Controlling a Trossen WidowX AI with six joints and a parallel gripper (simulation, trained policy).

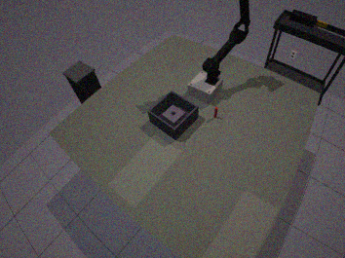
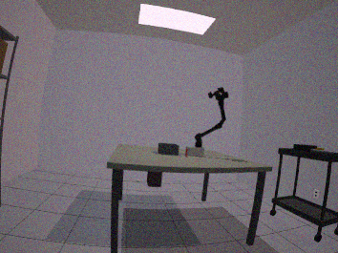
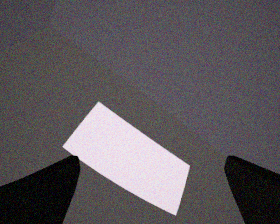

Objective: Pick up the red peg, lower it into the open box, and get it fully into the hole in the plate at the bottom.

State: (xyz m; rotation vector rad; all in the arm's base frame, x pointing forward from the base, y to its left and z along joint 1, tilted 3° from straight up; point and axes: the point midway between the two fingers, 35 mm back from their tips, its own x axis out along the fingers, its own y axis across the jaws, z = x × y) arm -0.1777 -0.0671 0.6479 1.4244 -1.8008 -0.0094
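Observation:
The red peg [image 1: 215, 112] [image 2: 186, 152] stands upright on the table, to the right of the box in the top and exterior views. The dark open box [image 1: 162, 123] [image 2: 168, 149] sits on the table, with a pale plate [image 1: 168, 113] at its bottom. A small dark hole [image 1: 173, 113] shows near the plate's middle. My gripper [image 3: 155, 165] is wide open with nothing between its fingers. It is high above the table, far from peg and box, and the wrist view faces the ceiling light. The top view cuts off the hand at the top.
The arm [image 1: 229, 45] [image 2: 222, 117] rises from a white base block [image 1: 199, 90] [image 2: 195, 152] behind the peg and box. A dark cart [image 1: 312, 35] [image 2: 306, 203] stands off to the right. A dark bin [image 1: 84, 84] stands beyond the table's left edge.

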